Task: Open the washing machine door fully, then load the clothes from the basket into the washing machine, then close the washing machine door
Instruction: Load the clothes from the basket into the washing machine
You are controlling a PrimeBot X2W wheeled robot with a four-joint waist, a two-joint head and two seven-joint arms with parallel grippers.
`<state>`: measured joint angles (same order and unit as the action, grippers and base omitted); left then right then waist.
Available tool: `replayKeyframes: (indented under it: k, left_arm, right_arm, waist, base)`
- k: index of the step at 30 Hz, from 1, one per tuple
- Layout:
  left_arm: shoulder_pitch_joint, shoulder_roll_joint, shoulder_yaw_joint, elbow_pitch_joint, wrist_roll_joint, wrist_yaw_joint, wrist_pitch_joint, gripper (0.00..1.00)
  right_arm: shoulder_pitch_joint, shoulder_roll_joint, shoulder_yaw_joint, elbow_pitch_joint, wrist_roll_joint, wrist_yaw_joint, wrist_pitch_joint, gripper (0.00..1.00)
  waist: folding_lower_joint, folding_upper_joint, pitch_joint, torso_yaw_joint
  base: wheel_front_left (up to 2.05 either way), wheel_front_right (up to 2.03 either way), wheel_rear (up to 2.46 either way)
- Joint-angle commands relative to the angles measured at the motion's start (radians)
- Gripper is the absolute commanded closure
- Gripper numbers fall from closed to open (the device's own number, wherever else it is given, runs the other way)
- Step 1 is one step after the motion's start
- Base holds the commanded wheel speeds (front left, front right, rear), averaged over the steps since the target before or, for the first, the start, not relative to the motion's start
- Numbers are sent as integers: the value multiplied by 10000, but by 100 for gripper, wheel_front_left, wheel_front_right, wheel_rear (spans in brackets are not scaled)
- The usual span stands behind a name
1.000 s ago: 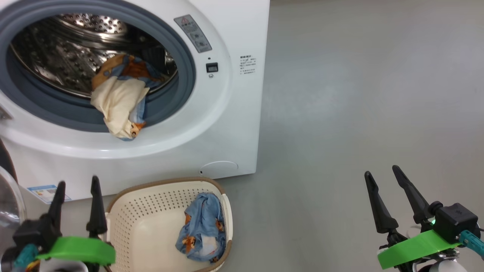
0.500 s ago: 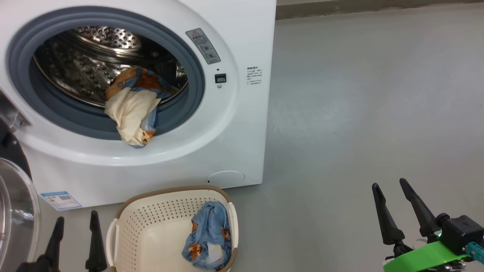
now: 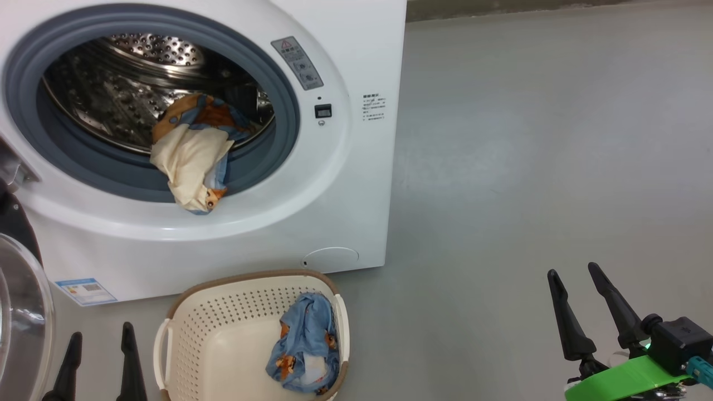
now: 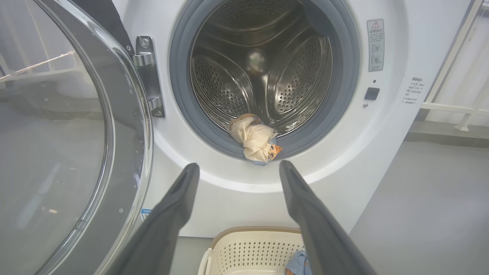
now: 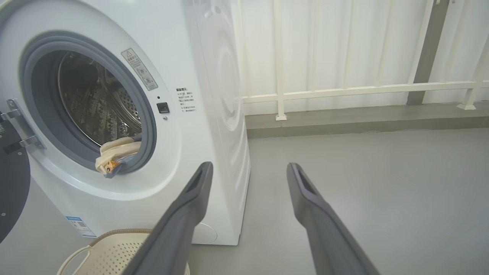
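Observation:
The white washing machine (image 3: 345, 184) stands with its door (image 4: 68, 133) swung wide to the left. One piece of the clothes (image 3: 192, 153) hangs over the grey rubber ring at the drum's mouth, also seen as clothes (image 4: 256, 142) in the left wrist view. A second blue piece (image 3: 303, 348) lies in the cream basket (image 3: 223, 317) on the floor before the machine. My left gripper (image 3: 100, 340) is open and empty, low at the basket's left. My right gripper (image 3: 574, 275) is open and empty, far to the right over bare floor.
Grey floor (image 3: 529, 156) stretches to the right of the machine. A white railing (image 5: 344, 91) and a low kerb run along the back wall. The open door's glass bowl (image 3: 19, 323) bulges at the far left, close to my left gripper.
My left gripper has moved level toward the bottom edge of the head view. The head camera has tilted, shifting the machine and basket. The right gripper and clothes stay put.

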<state>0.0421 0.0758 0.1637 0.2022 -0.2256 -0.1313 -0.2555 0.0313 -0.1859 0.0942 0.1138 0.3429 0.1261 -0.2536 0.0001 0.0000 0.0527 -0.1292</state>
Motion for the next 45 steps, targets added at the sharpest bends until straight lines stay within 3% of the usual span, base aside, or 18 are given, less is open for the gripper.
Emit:
replayKeyframes:
  k: [1,17,45]
  left_arm:
    - [-311,91,332,-321,124,6,-63,0]
    - [-2083,647,-251,586,-234,6,-63,0]
    - [-6475,1640,-456,3963,-448,6,-63,0]
  right_arm:
    - [-227,-171,194,-238,32,46,-82,0]
    - [-835,67,321,-392,-46,46,-82,0]
    - [-2187,436,696,-519,-139,46,-82,0]
  waist:
    - [-1,0,41,-16]
    - [-1,0,1346,-296]
    - [-1,0,3444,-1022]
  base:
    - [0,0,0]
    - [0,0,0]
    - [0,0,0]
